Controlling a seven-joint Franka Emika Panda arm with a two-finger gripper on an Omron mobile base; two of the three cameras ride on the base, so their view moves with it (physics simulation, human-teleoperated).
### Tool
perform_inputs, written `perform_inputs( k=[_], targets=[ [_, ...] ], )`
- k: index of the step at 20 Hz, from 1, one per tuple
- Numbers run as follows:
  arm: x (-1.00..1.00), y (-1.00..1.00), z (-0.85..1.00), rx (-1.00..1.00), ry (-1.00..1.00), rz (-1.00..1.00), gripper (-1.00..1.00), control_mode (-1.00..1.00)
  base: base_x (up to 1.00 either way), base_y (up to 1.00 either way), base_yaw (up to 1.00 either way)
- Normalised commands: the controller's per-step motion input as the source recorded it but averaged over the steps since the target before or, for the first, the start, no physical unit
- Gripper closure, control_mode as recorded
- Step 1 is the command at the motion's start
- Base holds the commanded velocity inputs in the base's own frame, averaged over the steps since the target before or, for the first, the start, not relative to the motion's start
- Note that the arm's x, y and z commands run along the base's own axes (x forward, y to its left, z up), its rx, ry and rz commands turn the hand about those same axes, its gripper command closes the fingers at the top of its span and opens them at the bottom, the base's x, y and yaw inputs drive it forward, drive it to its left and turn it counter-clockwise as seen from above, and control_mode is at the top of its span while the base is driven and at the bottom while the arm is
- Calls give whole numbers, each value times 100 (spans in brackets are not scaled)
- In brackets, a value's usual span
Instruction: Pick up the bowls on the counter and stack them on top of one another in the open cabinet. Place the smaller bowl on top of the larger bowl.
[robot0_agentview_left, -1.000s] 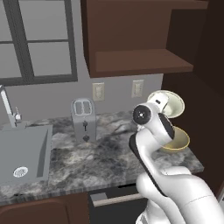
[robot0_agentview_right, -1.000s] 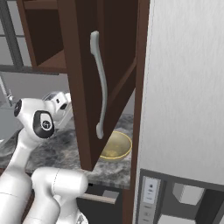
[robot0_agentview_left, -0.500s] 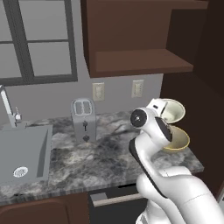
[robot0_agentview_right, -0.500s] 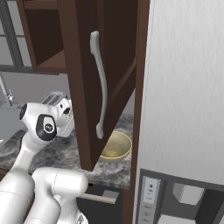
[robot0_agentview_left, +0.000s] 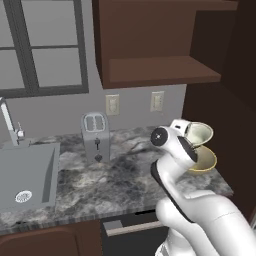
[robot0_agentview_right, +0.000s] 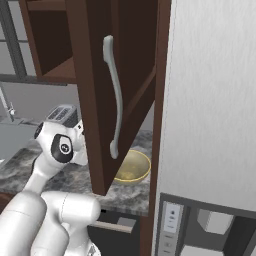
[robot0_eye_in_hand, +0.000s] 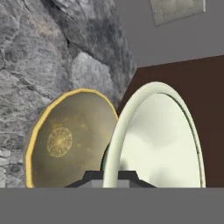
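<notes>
Progress looks early, with neither bowl in its final place. Reading from the left of the left base view, the sink (robot0_agentview_left: 25, 172) and the toaster (robot0_agentview_left: 95, 135) sit on the counter (robot0_agentview_left: 100, 180) and play no part. Further right, the arm's wrist is raised above the counter's right end, and the smaller bowl (robot0_agentview_left: 199, 134) is off the counter, tipped on edge in the gripper (robot0_eye_in_hand: 110, 176). The hand view shows the cream rim pinched between the closed fingertips, so the gripper is clamped tight on that bowl. Directly below and just beside it, the larger bowl (robot0_agentview_left: 204, 161) sits on the counter near the dark cabinet side, seemingly untouched; the right base view shows it (robot0_agentview_right: 131, 166) on the worktop beyond the hanging cabinet door (robot0_agentview_right: 107, 95). Above and to the right, the shelf of the open cabinet (robot0_agentview_left: 160, 70) holds nothing. As I judge it, only the first pickup is done. Since the small bowl must end on top, what remains is either parking it on the shelf, fetching the yellow bowl and restacking, or some other reordering. Carrying a bowl by its rim, tilted like this, risks it slipping on the way up.
</notes>
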Motion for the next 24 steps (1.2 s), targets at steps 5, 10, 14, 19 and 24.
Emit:
perform_inputs(
  k=[5,10,14,19,24],
  targets=[
    [11,-24,-42,0,9,-1,100,-100,0,0,0],
    [2,-20,-45,7,0,0,100,-100,0,0,0],
    [0,-18,-35,14,-2,0,100,-100,0,0,0],
    [3,-9,-34,13,-4,0,100,-100,0,0,0],
    [0,0,-41,4,-8,0,100,-100,0,0,0]
  ],
)
